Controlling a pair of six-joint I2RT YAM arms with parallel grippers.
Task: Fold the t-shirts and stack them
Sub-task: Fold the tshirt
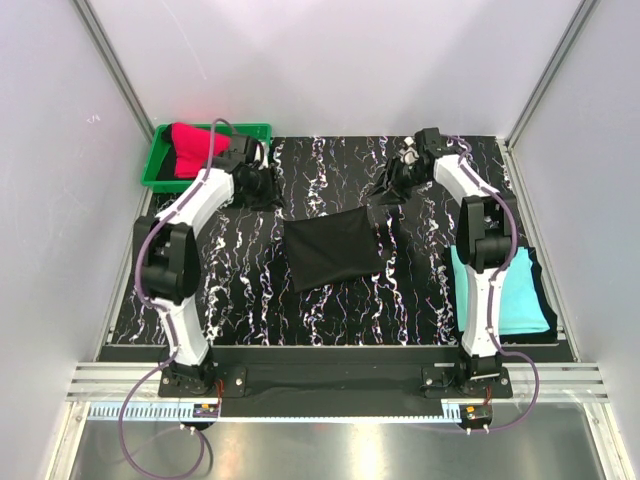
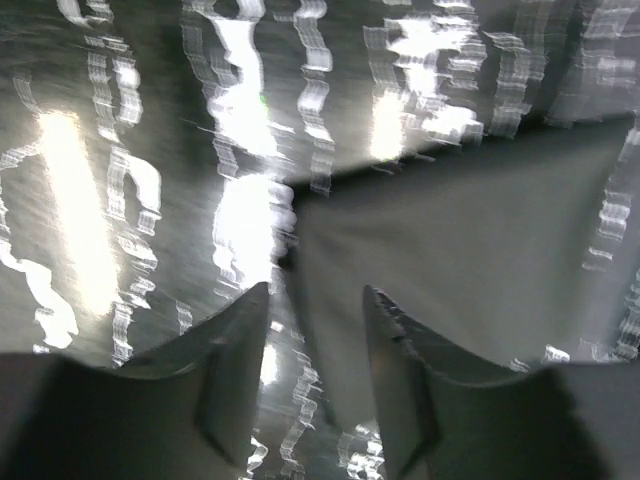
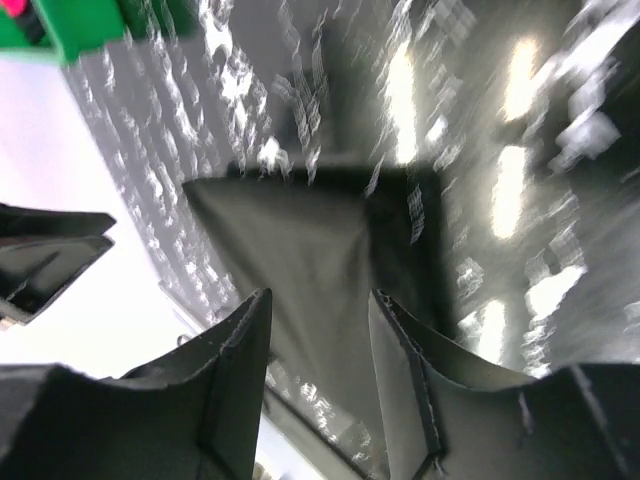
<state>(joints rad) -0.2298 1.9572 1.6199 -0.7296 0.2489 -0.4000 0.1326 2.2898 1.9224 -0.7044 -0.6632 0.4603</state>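
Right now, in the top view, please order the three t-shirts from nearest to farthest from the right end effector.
1. Black t-shirt, centre, beside the right end effector.
2. Turquoise t-shirt, near right edge.
3. Red t-shirt, far-left green tray.

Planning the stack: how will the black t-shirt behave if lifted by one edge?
Probably floppy: the black t-shirt lies flat as thin folded cloth, so it would likely sag and unfold. Pushed, it may bunch rather than slide.

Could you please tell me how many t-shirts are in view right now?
3: the black t-shirt folded mid-table, the turquoise t-shirt at the right edge, the red t-shirt in the green tray, far left. Others could hide underneath.
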